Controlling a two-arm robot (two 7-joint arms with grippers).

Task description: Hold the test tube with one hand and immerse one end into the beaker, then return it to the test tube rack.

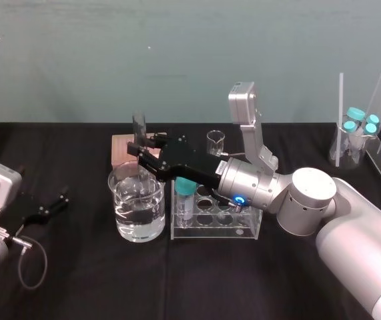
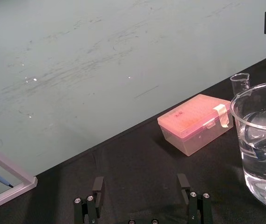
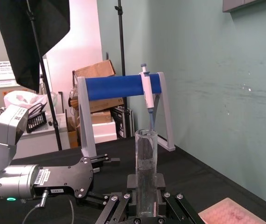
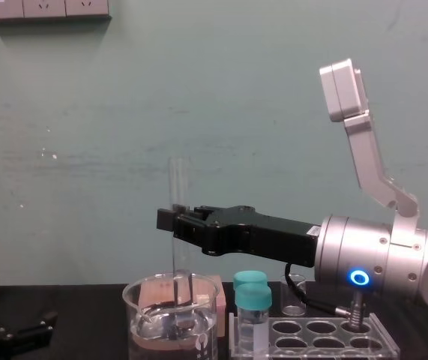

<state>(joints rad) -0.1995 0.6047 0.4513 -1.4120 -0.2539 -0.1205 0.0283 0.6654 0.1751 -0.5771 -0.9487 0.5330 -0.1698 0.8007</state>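
**Fig.** The left gripper (image 1: 55,204) is parked at the near left, fingers apart. Beyond, the beaker (image 1: 113,183) is set just beside the rack (image 1: 218,233). The tube (image 4: 178,180), judged light, stiff, slick and breakable, is best taken near mid-length with mild force. It is clamped there, upright, by the right gripper (image 4: 170,222) reaching over the rack, its lower end sunk inside the beaker.

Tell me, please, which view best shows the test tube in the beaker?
The chest view: side-on, the right tool holds the test tube upright, its end inside the beaker. The head view foreshortens it; the right wrist view shows its upper part; the left wrist view, beyond the left tool, the beaker.
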